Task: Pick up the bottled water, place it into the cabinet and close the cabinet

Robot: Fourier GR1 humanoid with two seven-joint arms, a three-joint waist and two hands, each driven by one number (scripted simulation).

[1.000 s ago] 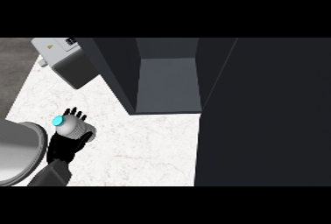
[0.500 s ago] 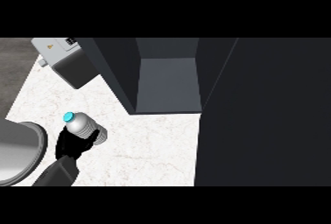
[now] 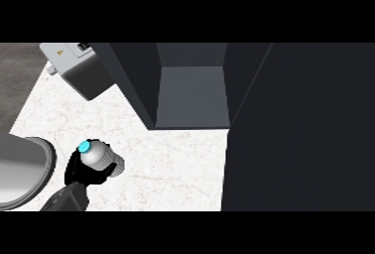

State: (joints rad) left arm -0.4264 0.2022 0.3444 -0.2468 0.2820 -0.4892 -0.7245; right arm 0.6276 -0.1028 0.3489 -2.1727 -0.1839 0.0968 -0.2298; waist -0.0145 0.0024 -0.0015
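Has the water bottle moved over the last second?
Yes. The bottle, held in the left hand, has shifted slightly rightward, towards the open cabinet, and a little lower in the view.

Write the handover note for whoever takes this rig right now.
Left hand: fingers curled round the bottled water, above the counter at the view's lower left.
Right hand: not in view.
Cabinet: open, up and to the right of the bottle.
Done: bottle grasped.
Left: put it into the cabinet, then close the cabinet.
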